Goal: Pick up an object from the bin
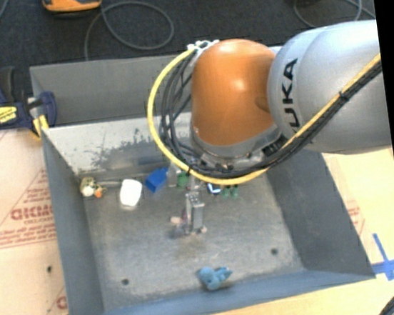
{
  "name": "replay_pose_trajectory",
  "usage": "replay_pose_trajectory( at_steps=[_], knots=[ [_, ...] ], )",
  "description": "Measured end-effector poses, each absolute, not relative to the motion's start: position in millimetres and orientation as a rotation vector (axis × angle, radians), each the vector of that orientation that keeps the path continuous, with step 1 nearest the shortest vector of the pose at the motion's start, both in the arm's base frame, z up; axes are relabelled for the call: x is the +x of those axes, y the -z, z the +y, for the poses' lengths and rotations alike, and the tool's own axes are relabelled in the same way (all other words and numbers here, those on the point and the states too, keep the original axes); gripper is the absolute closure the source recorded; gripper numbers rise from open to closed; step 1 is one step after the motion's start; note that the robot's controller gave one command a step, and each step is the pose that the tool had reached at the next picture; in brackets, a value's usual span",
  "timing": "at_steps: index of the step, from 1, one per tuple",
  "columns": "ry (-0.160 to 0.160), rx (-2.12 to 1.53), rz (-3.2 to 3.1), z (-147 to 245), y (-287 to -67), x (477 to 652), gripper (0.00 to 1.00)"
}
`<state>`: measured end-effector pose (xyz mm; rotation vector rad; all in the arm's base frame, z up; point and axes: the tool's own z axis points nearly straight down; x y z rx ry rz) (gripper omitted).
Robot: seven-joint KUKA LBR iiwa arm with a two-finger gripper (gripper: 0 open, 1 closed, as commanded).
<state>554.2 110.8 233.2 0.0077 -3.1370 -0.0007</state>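
My gripper (pixel 189 226) reaches down to the bin floor near the middle, under the orange cover. It stands open, and bare floor shows between its fingers. A blue block (pixel 157 180) lies up and to the left of it, toward the back wall. Beside that block sits a white cube-like piece (pixel 130 193). A crumpled light-blue thing (pixel 214 278) rests by the front wall, below the gripper. The gripper touches none of these.
A small white and orange object (pixel 89 187) lies at the back left, near the left wall. The arm and its cover hide the back right part of the bin.
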Motion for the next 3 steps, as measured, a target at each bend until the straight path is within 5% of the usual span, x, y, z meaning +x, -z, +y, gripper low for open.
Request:
replay_pose_trajectory(
  at_steps=[2, 3],
  knots=[
    [0.002, 0.19, -3.141, 100.4, -229.3, 539.4, 0.0],
    [0.0, 0.43, -3.121, 82.9, -182.7, 531.8, 0.0]
  ],
)
